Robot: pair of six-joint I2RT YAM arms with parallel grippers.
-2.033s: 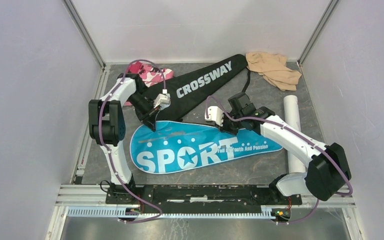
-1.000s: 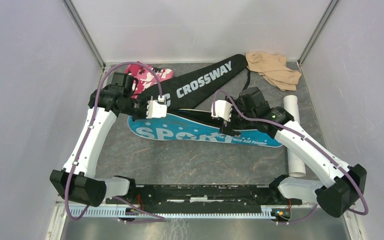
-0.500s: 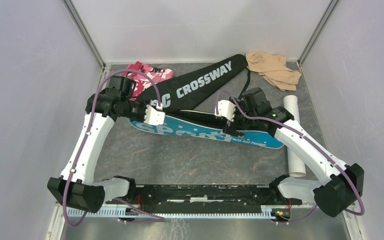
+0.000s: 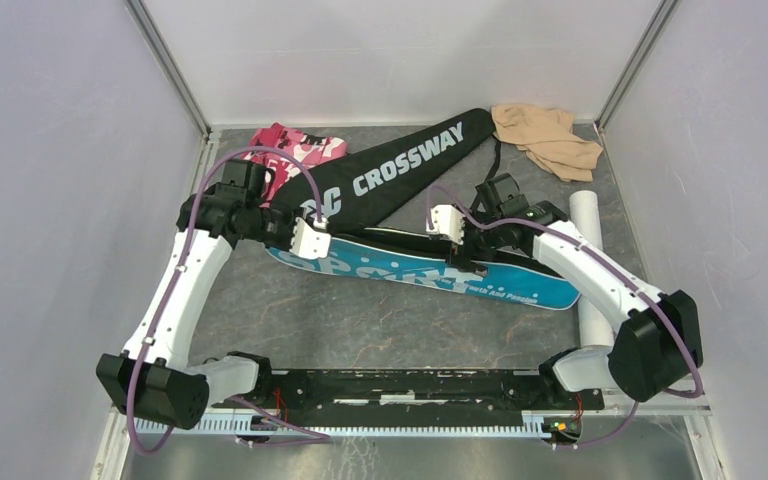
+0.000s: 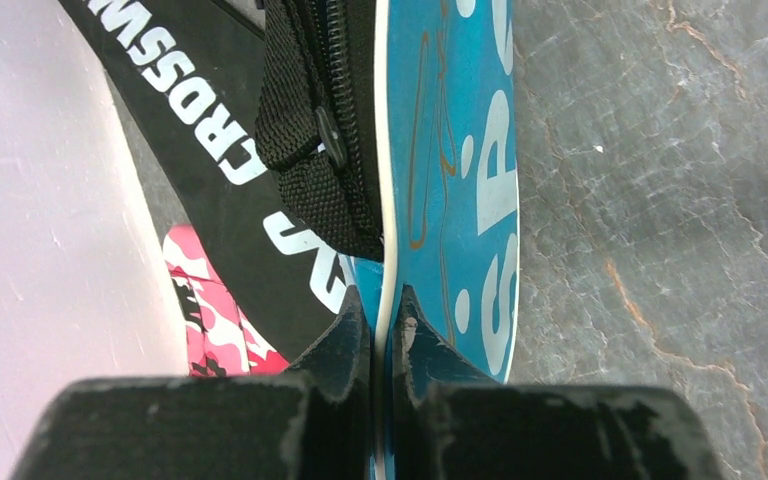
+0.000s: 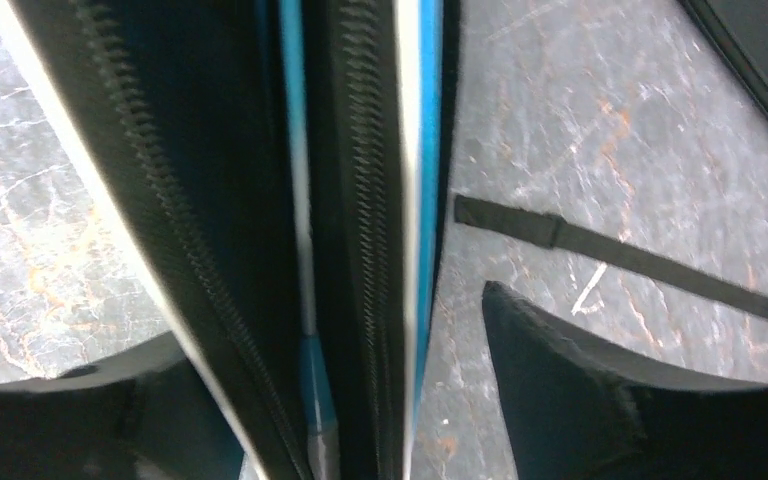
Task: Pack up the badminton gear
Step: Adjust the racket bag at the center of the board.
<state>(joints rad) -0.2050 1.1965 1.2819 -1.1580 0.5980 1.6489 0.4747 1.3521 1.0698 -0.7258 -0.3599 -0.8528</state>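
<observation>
The blue "SPORT" racket cover (image 4: 500, 283) stands tilted on its edge across the middle of the table. My left gripper (image 4: 305, 240) is shut on its rounded end, the white-piped rim pinched between the fingers (image 5: 355, 330). My right gripper (image 6: 330, 330) straddles the cover's unzipped edge (image 6: 370, 150); its jaws stand apart, and the right finger (image 6: 560, 390) is clear of the fabric. A thin blue and silver racket shaft (image 6: 305, 260) shows inside. The black "CROSSWAY" cover (image 4: 400, 165) lies flat behind. The white tube (image 4: 583, 212) lies at the right, partly hidden by the right arm.
A pink-and-white camouflage cloth (image 4: 295, 145) lies at the back left, beside the black cover. A beige cloth (image 4: 545, 135) is crumpled in the back right corner. A black strap (image 6: 610, 250) trails over the grey table. White walls close in the left, back and right.
The blue cover, flat two seconds ago, is now raised on its edge by the left gripper. The right gripper's jaws have opened wide around its open edge, and its right end has swung nearer.
</observation>
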